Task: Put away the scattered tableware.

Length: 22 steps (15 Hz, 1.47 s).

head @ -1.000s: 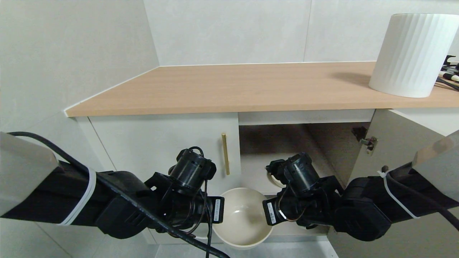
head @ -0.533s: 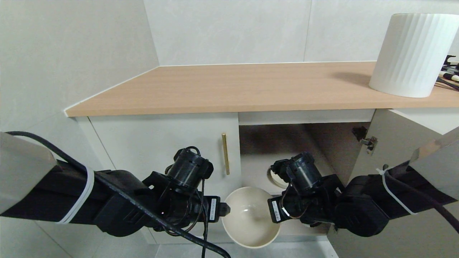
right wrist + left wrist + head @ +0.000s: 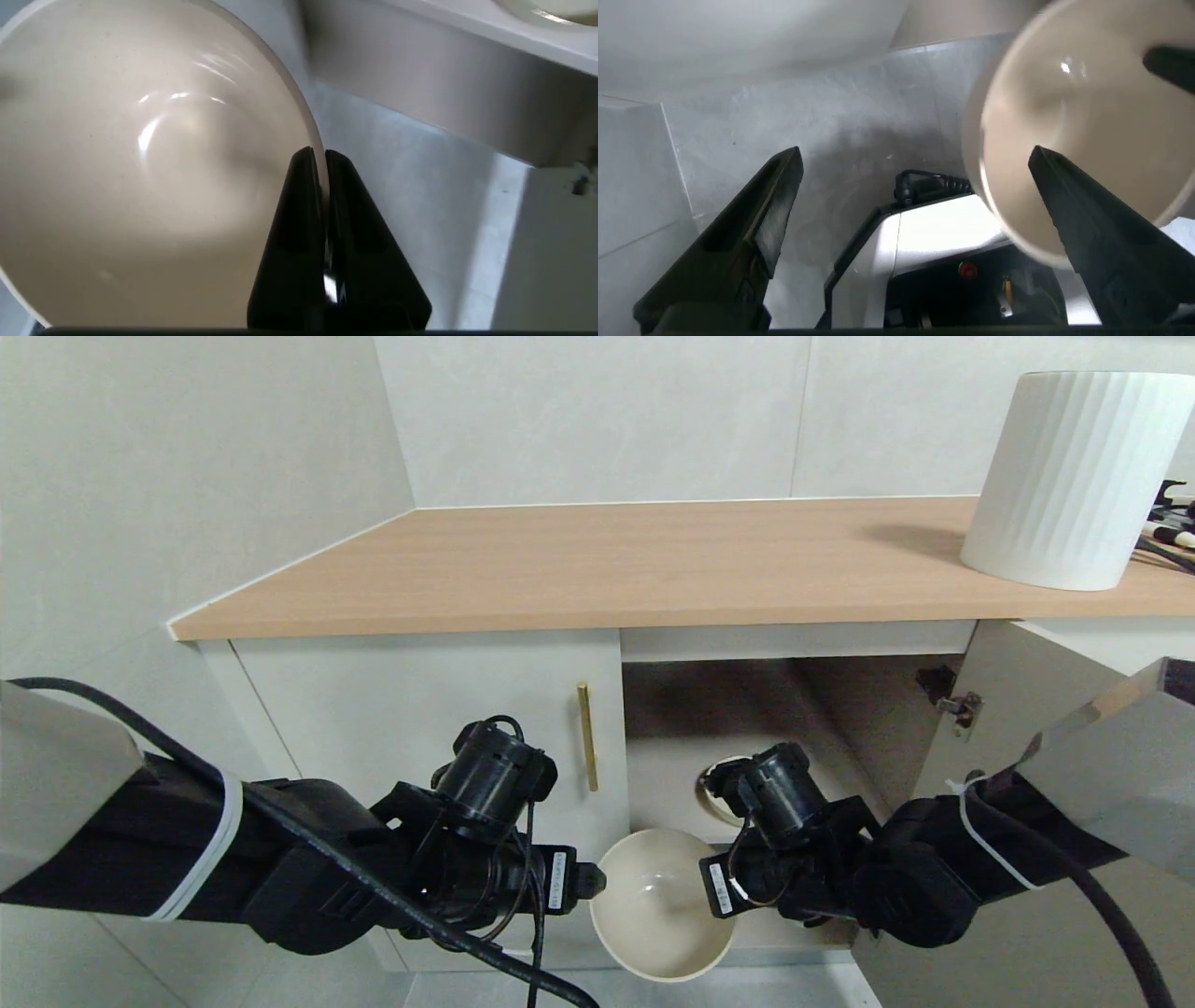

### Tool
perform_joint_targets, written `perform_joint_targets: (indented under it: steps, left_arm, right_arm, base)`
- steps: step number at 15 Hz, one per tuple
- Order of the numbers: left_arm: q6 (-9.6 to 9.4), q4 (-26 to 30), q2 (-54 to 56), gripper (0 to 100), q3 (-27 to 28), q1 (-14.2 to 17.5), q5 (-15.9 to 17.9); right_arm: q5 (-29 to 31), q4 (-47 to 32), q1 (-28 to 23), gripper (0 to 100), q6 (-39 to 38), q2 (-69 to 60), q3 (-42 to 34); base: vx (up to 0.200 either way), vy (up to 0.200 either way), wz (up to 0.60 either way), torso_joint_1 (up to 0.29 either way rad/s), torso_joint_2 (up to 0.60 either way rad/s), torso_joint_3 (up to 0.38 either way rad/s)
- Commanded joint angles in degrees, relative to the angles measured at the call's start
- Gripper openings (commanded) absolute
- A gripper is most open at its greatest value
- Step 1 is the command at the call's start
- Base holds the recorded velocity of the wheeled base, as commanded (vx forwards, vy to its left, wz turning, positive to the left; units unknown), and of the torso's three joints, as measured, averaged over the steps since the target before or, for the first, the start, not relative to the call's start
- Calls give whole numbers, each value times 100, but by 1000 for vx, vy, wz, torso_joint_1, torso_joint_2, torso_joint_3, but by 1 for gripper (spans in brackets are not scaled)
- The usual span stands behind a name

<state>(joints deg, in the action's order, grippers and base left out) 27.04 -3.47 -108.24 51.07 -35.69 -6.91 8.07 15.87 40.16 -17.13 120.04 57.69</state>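
A: Right gripper (image 3: 322, 191)?
B: Fingers pinched on the rim of the cream bowl (image 3: 661, 915). The bowl hangs in air before the bottom front edge of the open cabinet (image 3: 747, 709).
A: Left gripper (image 3: 915, 157)?
B: Fingers spread wide, gripping nothing. One fingertip is just past the bowl's rim, over its inside; contact unclear.

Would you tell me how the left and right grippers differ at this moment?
The left gripper is open, with its fingers spread wide; the right gripper is shut. The left gripper holds nothing and sits beside the bowl; the right gripper pinches the bowl's rim. Both are black, and they flank the bowl low in front of the cabinet.
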Motion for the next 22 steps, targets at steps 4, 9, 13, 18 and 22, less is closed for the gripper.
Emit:
perform_joint_targets:
  steps: [4,9,13,18,22]
  left_arm:
    - [3,-4,66,100,-9,-8,6]
    - [3,-4,101,100,-9,-17,6]
    - [3,-4,101,100,-9,-17,6]
    - [3,-4,93,100,-9,-17,6]
    - [12,-4,93,100,-9,-17,6]
  right_arm:
    - [37,12,-658,0,-89,309,94]
    - [186,663,-1177,0,-915,687,463]
    - [476,663,-1361,0,-1513,810,902]
    - [784,601,-1484,0,-1812,1030,1289]
    - [1030,592,-1643,0,-1856,1241,1500]
  base:
    - [0,0,0,0,0,0]
    - [0,0,0,0,0,0]
    - [0,0,0,0,0,0]
    - [0,0,0,0,0,0]
    - [0,0,0,0,0,0]
